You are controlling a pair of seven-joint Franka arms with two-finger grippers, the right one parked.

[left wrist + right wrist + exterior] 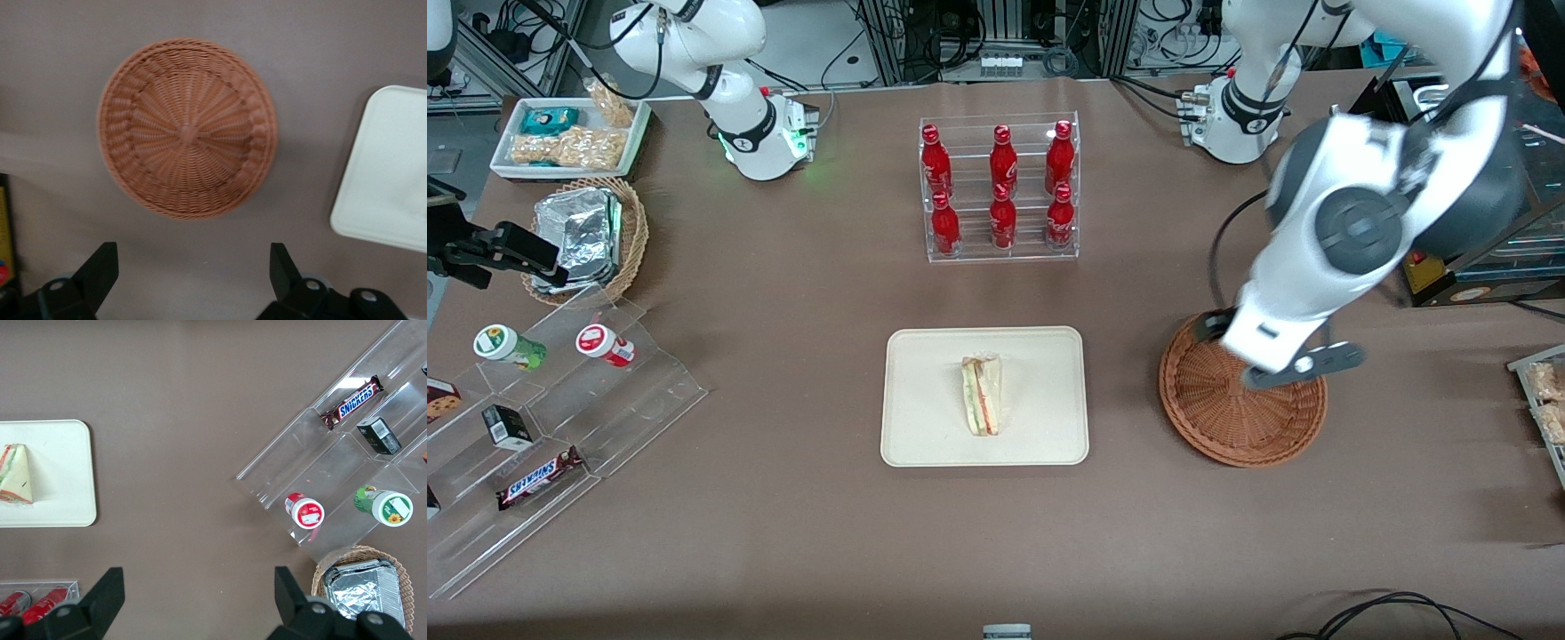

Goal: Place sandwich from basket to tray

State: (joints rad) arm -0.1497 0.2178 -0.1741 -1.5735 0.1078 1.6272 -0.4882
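The wrapped triangular sandwich (982,396) (15,475) lies on the cream tray (925,427) (393,167) (60,500), near its middle. The reddish-brown wicker basket (1227,418) (187,127) sits beside the tray toward the working arm's end of the table, with nothing in it. My left gripper (193,273) hangs high above the basket's rim and the bare tabletop beside it. It is open, its black fingers (100,267) spread wide with nothing between them. In the front view the arm's wrist (1272,342) covers the part of the basket farther from the camera.
A clear rack of red bottles (1000,187) stands farther from the camera than the tray. Toward the parked arm's end are a stepped acrylic stand with snacks (560,400), a tan basket of foil containers (591,236) and a white snack tray (569,133).
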